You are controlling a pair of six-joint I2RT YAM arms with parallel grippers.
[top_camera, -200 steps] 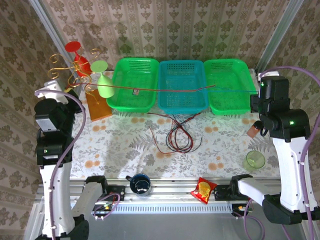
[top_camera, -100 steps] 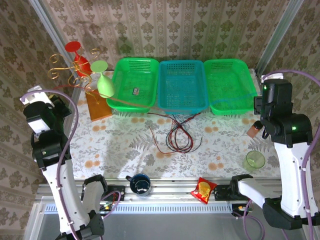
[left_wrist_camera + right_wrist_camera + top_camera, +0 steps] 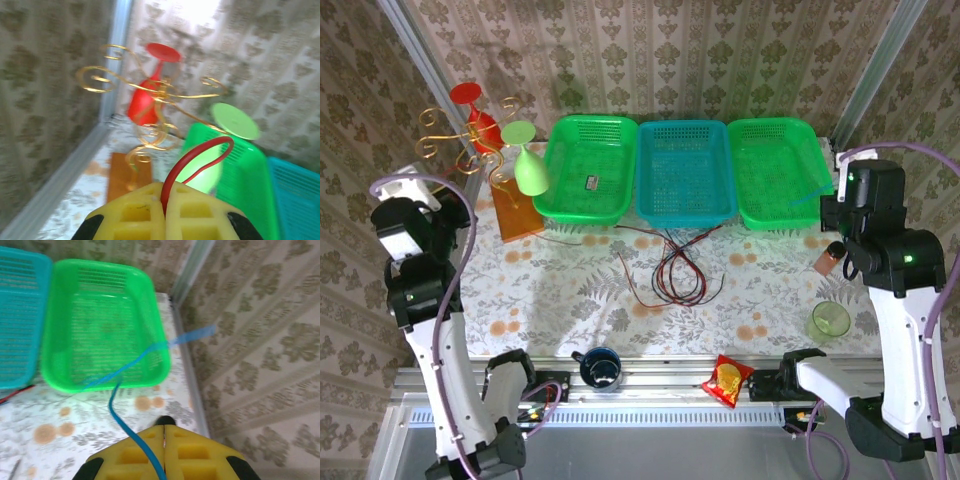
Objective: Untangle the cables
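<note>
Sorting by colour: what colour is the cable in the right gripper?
The cable is blue; right wrist view.

No text or label can be read.

Top external: high behind the arms, looking down. Wrist cameras: close behind left gripper point(image 3: 165, 197) and right gripper point(image 3: 164, 435), facing ahead; left green basket point(image 3: 245, 170) and right green basket point(image 3: 100, 325) shared with top.

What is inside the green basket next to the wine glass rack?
On the floor of the green basket lies one small dark item, too small to identify. The hanging light green glass covers part of its left edge.
</note>
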